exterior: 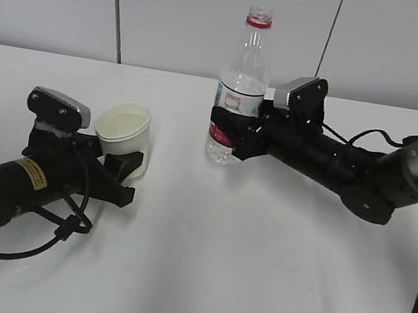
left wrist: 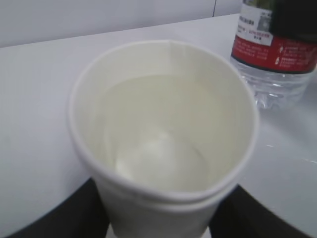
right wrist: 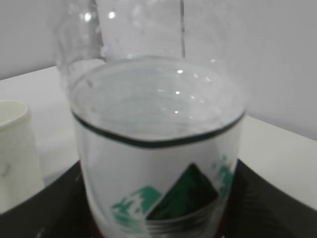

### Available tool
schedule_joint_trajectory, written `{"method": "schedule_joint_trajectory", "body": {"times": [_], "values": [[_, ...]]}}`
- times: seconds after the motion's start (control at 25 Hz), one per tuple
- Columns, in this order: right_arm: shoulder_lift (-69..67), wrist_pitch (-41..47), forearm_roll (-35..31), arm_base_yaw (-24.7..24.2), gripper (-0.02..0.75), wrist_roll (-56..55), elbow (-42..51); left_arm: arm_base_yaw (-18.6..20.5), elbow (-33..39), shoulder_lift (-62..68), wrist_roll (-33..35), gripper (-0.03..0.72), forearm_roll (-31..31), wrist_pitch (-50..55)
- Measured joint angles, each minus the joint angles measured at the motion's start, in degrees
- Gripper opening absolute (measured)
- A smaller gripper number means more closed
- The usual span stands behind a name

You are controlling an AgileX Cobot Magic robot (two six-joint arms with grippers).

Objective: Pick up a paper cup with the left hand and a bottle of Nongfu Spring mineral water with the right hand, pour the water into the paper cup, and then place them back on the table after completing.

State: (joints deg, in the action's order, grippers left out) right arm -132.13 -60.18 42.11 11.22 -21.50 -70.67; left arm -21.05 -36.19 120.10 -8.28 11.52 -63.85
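Grippers hold both items, the cup tilted. Left gripper (exterior: 123,168), lower left of frame, clamps the paper cup (exterior: 122,136) holding water (left wrist: 158,129). Right gripper (exterior: 233,132), centre frame, clamps the uncapped bottle (exterior: 243,82) at its label.

A pale grey wall (exterior: 215,21) fills the background, split into panels by two thin dark seams, one left of centre and one right of centre, both slightly slanted. It meets the far edge of a white tabletop (exterior: 253,276) in a straight line. Lighting is soft and even, with faint shadows on the surface
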Motion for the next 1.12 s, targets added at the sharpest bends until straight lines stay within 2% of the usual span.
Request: {"method": "schedule_joint_trajectory", "body": {"times": [0.4,0.84,1.0,1.12], "values": [[-0.4,-0.1,0.4,0.0,0.476,5.4,0.0,0.0,-0.5,3.8,0.2,0.353,0.2,-2.3],[-3.9,-3.0,0.5,0.0,0.476,6.2,0.0,0.0,-0.5,3.9,0.2,0.359,0.2,-2.6],[-3.9,-3.2,1.4,0.0,0.485,6.2,0.0,0.0,-0.5,4.0,0.2,0.435,0.3,-2.3],[-3.9,-3.7,4.0,0.0,0.563,6.2,0.0,0.0,-0.4,4.1,0.2,0.516,0.2,-1.9]]}}
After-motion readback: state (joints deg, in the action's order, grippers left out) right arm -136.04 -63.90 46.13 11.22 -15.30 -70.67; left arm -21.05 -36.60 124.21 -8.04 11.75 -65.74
